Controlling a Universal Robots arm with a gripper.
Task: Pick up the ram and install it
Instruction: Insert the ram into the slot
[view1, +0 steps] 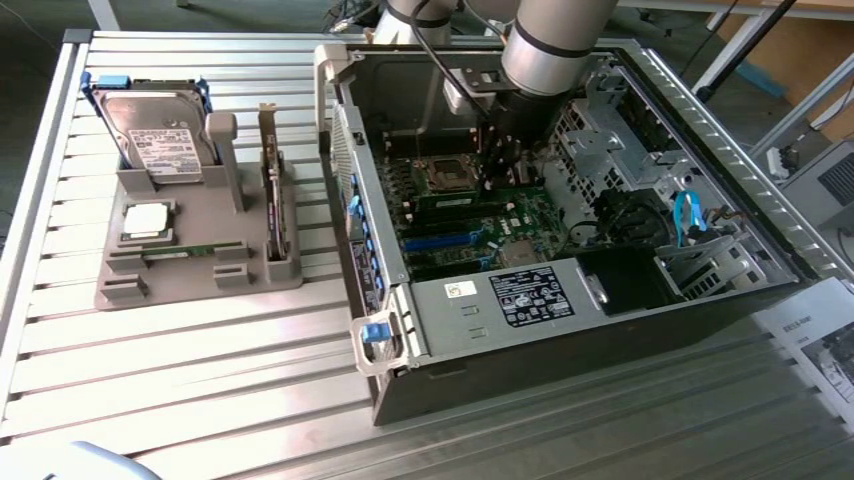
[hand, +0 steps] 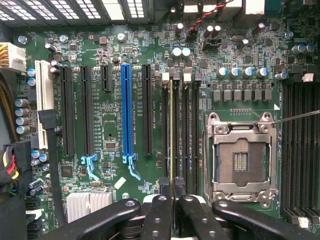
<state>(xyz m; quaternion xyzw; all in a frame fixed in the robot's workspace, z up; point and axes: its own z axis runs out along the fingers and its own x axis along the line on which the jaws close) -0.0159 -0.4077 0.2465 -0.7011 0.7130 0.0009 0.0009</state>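
Green ram (hand: 171, 130), edge-on, clamped in pincer (hand: 172, 192), at slot (hand: 174, 125) beside CPU socket (hand: 242, 160) (insertion step; seating demands square alignment).

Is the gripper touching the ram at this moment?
Touching. In the wrist view the gripper pinches the thin, edge-on ram from both sides, with no gap showing.

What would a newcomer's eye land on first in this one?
The open computer case on the slatted table, with the robot arm reaching down into it. In the wrist view, the claw is shut on the thin ram, held edge-on along the memory slots beside the empty processor socket. On the exterior view's left, a gray holder carries a hard drive.
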